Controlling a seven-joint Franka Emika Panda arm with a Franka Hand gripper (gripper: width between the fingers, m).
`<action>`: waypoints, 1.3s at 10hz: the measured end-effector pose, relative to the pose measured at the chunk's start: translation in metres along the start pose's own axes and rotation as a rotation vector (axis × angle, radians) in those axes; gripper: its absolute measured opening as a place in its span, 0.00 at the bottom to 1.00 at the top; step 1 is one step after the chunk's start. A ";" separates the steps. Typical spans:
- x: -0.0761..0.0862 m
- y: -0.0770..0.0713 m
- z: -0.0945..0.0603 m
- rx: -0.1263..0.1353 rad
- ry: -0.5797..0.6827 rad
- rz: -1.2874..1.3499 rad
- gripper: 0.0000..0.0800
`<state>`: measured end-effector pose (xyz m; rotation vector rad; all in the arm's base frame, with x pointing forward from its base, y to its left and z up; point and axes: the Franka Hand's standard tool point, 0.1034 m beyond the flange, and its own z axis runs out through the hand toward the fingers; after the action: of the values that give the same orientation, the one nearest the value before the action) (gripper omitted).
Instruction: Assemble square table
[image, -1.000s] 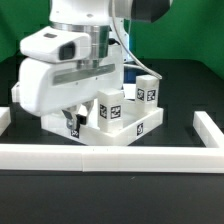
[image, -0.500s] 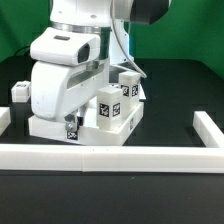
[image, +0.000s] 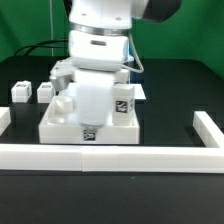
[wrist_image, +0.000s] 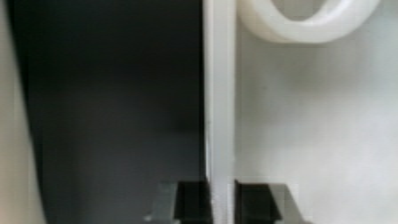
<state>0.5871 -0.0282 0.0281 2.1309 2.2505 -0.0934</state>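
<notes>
The white square tabletop (image: 55, 125) lies flat on the black table, its front edge parallel to the border wall, with a tag (image: 88, 131) on that edge. My gripper (image: 87, 121) reaches straight down at this edge. In the wrist view the thin raised rim (wrist_image: 217, 90) passes between the dark fingers (wrist_image: 191, 202), and the gripper (wrist_image: 224, 203) is shut on it. A round socket ring (wrist_image: 299, 22) shows on the slab. One tagged leg (image: 122, 103) stands on the tabletop beside the hand. Two more legs (image: 19, 93) (image: 45, 91) lie on the table at the exterior view's left.
A long low white border wall (image: 120, 156) runs along the front, with short side pieces at the exterior view's right (image: 208, 128) and left (image: 4, 120). Black cables (image: 35, 46) hang behind the arm. The arm's body hides the far side of the tabletop.
The arm has swung toward the exterior view's right and turned, and the tabletop has rotated with it from slanted to square with the front wall. The right one of the two legs on the left has come into view.
</notes>
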 end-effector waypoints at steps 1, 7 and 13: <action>0.018 0.007 -0.003 0.002 0.018 -0.026 0.08; 0.005 0.005 0.001 0.017 -0.026 -0.392 0.08; 0.085 0.008 -0.014 0.139 -0.024 -0.710 0.08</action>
<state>0.5908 0.0582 0.0361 1.2546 2.9296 -0.2974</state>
